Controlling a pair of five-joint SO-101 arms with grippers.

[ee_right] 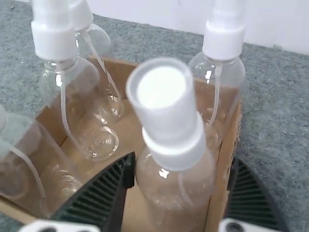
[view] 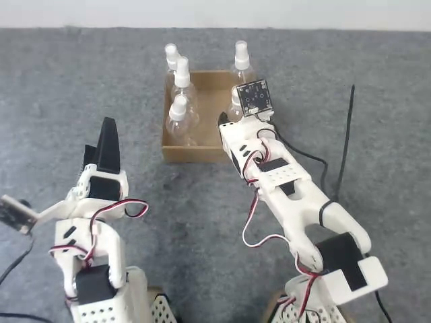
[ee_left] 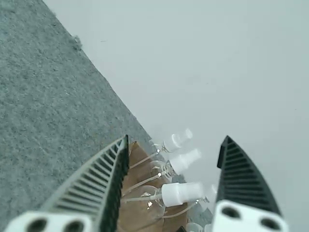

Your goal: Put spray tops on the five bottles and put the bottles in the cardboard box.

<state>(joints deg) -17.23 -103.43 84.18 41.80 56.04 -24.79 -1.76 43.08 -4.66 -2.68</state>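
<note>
Clear plastic bottle [ee_right: 171,179], spray top on, stands between my right gripper [ee_right: 183,159] jaws, spread, not squeezing. It sits inside cardboard box [ee_right: 225,164]; other bottles [ee_right: 67,82] just ahead. My left gripper [ee_left: 176,138] hangs back, open, well clear.

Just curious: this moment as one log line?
right gripper: open, astride capped bottle in cardboard box | left gripper: open, empty

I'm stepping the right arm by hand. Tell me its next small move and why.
Probably raise the right tool straight up, clear of the capped bottle. That bottle appears to stand inside the cardboard box by its wall, spray top on, and the jaws look open on either side of it, so a sideways pull could tip it.
</note>
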